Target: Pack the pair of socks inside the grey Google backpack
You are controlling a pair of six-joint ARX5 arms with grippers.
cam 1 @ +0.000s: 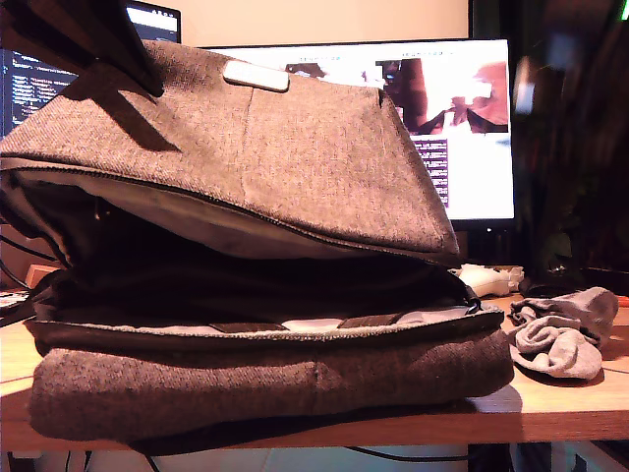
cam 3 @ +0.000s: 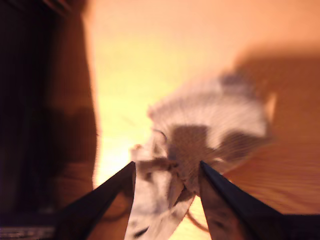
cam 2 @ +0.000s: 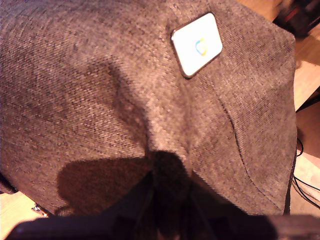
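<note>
We see the backpack [cam 1: 246, 147] lying on the wooden table [cam 1: 550, 408], its top flap lifted and its mouth gaping. My first gripper [cam 2: 167, 200] is pinched shut on a fold of that flap, near the pale patch [cam 2: 197, 45]. The socks [cam 1: 562, 329] lie just beside the backpack, toward the table's front edge. My second gripper [cam 3: 167, 172] hangs spread apart over the socks.

Support surface: wooden table [cam 1: 550, 408]. The grey Google backpack [cam 1: 246, 383] lies flat on it with flap raised, filling the exterior view's left and centre. The pair of socks [cam 1: 562, 332] lies crumpled just beside the backpack, on the exterior view's right.
</note>
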